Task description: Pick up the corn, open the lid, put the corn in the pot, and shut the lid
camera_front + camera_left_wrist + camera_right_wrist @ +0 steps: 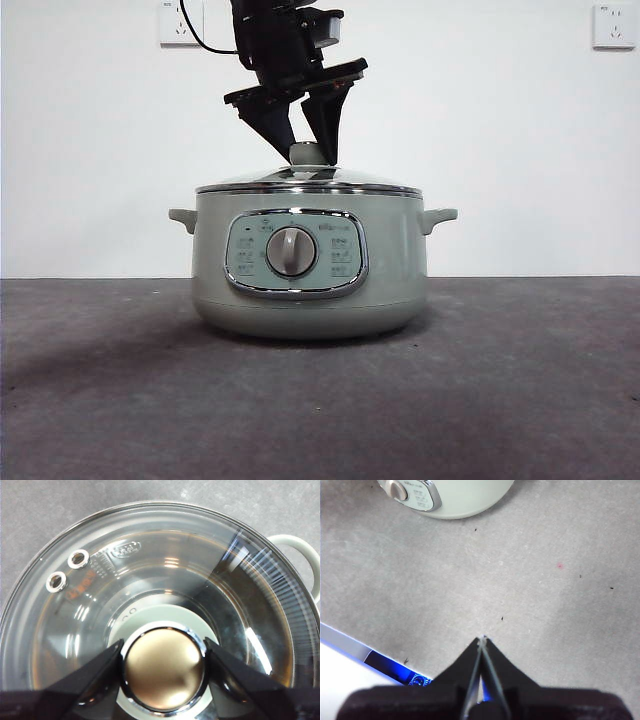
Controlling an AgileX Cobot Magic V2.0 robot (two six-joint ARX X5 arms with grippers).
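Note:
The sage-green pot (400, 270) stands mid-table with the glass lid (350, 181) seated on it. My left gripper (308, 156) comes down from above, and its jaws close on either side of the lid's green knob (308, 152). In the left wrist view both jaws press the knob's shiny cap (164, 670) above the glass lid (175, 555). My right gripper (482, 639) is shut and empty, high over the grey table in front of the pot (465, 500). The corn is not in view anywhere; I cannot make it out through the glass.
The pot's side handles (440, 215) stick out left and right; one shows in the left wrist view (300, 555). A white and blue edge (350, 650) lies beside the right gripper. A white wall with sockets (612, 25) stands behind.

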